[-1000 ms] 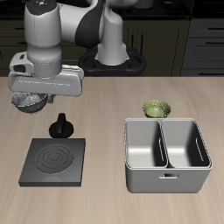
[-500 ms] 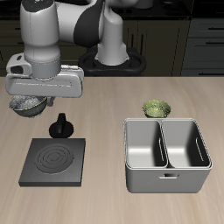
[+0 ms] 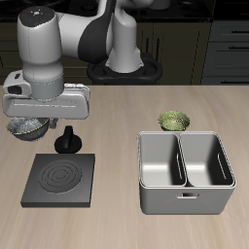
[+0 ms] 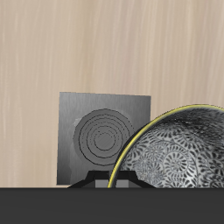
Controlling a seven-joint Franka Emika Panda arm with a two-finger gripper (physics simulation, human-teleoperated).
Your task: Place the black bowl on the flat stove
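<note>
Gripper [image 3: 29,124] carries the black bowl [image 3: 27,126], apparently pinched at its rim, above the table [image 3: 117,117] behind the flat stove [image 3: 59,179], stove knob [image 3: 68,141] alongside.

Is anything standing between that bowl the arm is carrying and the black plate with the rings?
The small black knob stands at the back edge of the flat stove, close beside the held black bowl. It looks like the only thing near the path; the stove's ringed top is bare.

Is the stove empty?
Yes. The stove has nothing on its rings; the bowl hangs in the end effector above the table.
</note>
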